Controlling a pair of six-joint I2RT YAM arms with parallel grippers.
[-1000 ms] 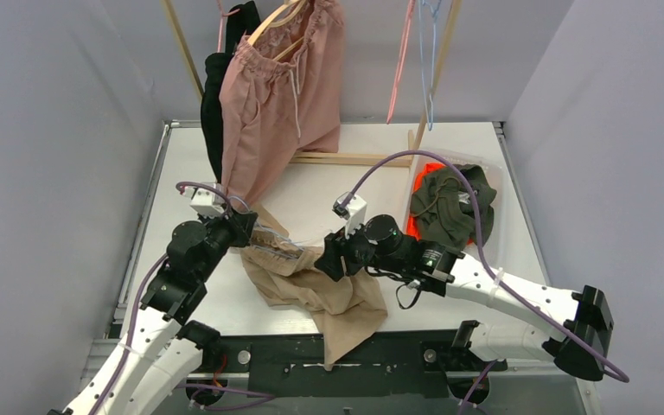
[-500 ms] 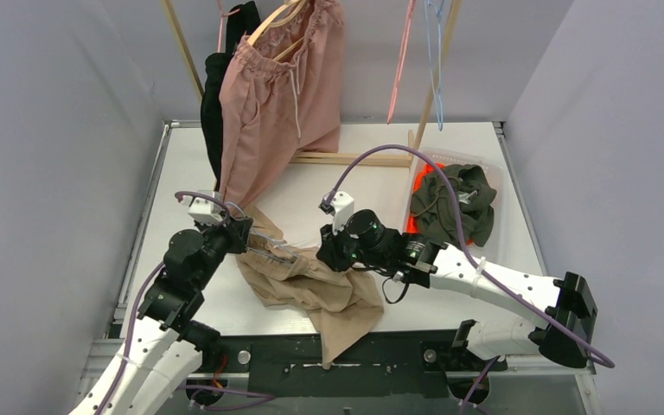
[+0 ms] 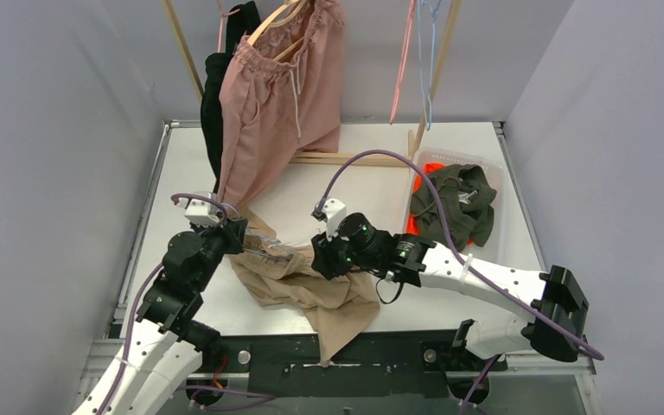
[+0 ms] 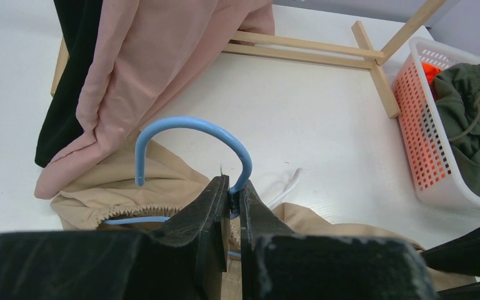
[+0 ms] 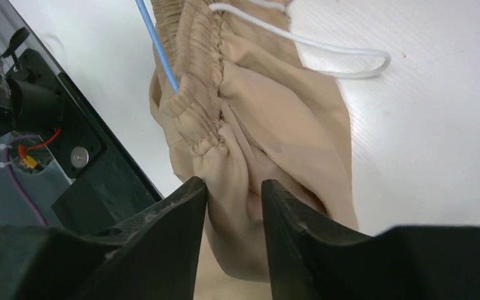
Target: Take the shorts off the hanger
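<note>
The beige shorts [image 3: 304, 287] [image 4: 162, 182] [image 5: 275, 106] lie rumpled on the white counter [image 3: 354, 194] near its front edge, between the two arms, with one leg draped over the edge onto the dark base plate. Their gathered waistband is threaded on a blue hanger [image 4: 190, 122] [image 5: 158, 42], whose thin wire runs in under the elastic, and a white drawstring [image 5: 325, 49] trails loose on the counter beside it. The left gripper [image 3: 244, 233] [image 4: 232, 189] is clamped tight on the neck of the blue hanger just below its hook, which stands up out of the waistband. The right gripper [image 3: 318, 259] [image 5: 232, 187] sits over the cloth just under the waistband, its jaws part-way apart with a fold of beige fabric bulging between them; I cannot tell from here whether it is pinching that fold or only straddling it. Farther back on the left, the pink shorts [image 3: 278, 104] [image 4: 153, 56] hang from a wooden hanger [image 3: 268, 24] on the wooden rack [image 3: 350, 158] [image 4: 306, 49], their hem touching the beige pair, and a black garment [image 3: 214, 108] [image 4: 69, 81] hangs just behind them. To the right stands a lattice basket [image 3: 494, 177] [image 4: 415, 137] holding the olive-green shorts [image 3: 454, 203] [image 4: 475, 125], with bright orange fabric [image 4: 434, 70] showing beneath them.
</note>
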